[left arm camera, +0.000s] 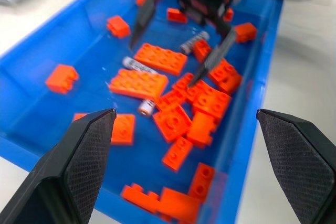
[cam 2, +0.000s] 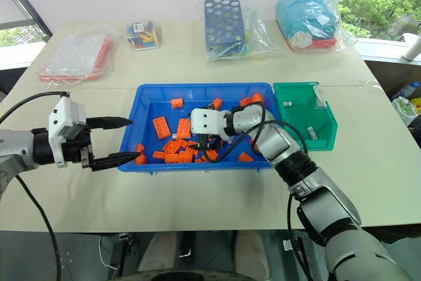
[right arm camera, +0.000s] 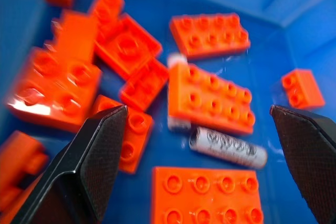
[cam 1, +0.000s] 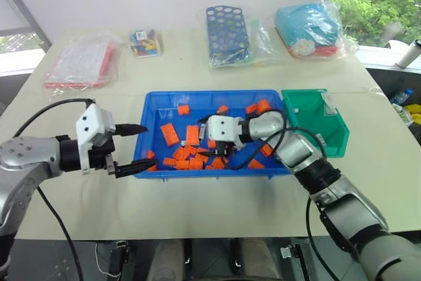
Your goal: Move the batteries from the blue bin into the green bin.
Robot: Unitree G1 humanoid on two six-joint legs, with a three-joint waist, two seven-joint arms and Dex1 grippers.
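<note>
In the blue bin (cam 1: 154, 106), orange bricks (right arm camera: 210, 98) half-hide one battery (right arm camera: 228, 148) beneath the wide-spread, empty right pincer (cam 1: 214, 154).

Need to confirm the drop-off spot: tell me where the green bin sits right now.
In the left eye view, the green bin sits on the table against the right end of the blue bin, beyond the right arm.

Bright colours on a pale beige table (cam 1: 197, 208)

The bin (cam 1: 152, 113) is bright blue, the bricks (cam 1: 170, 134) in it orange, the batteries (right arm camera: 228, 148) silver-grey with dark scrolled markings; the smaller bin (cam 1: 337, 137) is green, and the rack (cam 1: 227, 31) dark blue, dotted with round holes.
</note>
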